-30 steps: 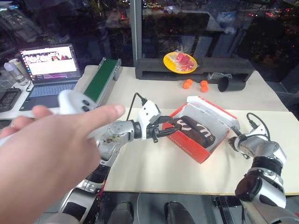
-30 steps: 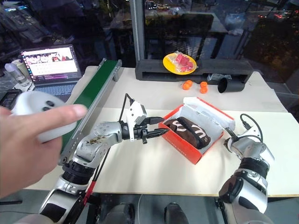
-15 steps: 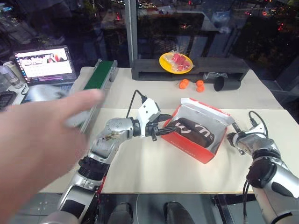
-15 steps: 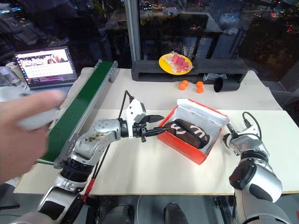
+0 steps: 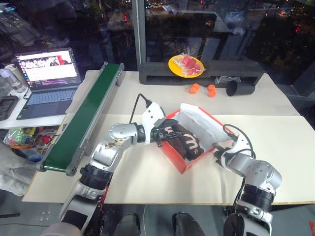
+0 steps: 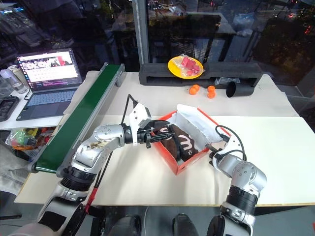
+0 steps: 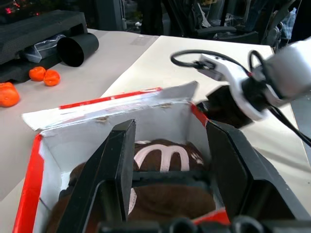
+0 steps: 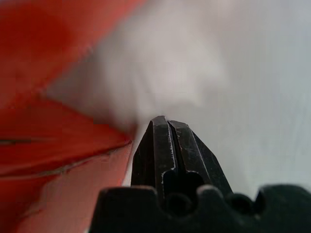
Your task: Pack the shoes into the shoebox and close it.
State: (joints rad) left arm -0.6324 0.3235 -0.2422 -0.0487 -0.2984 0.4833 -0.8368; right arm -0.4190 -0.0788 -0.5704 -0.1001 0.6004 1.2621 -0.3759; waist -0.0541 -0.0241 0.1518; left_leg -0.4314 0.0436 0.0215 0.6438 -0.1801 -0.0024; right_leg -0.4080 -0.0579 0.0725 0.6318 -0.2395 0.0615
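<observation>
You were working in a robotics lab or test bay, set up at night. The pale worktop (image 5: 147,187) carried a green conveyor belt (image 5: 81,125) along its left edge, and an open laptop (image 5: 47,78) sat on a side desk beside it. A black foam block (image 5: 197,73) held a yellow plate (image 5: 186,66) of props, with small orange balls (image 5: 195,88) and a black cup (image 5: 237,88) nearby. Dark glass walls (image 5: 74,29) reflected desks behind.
</observation>
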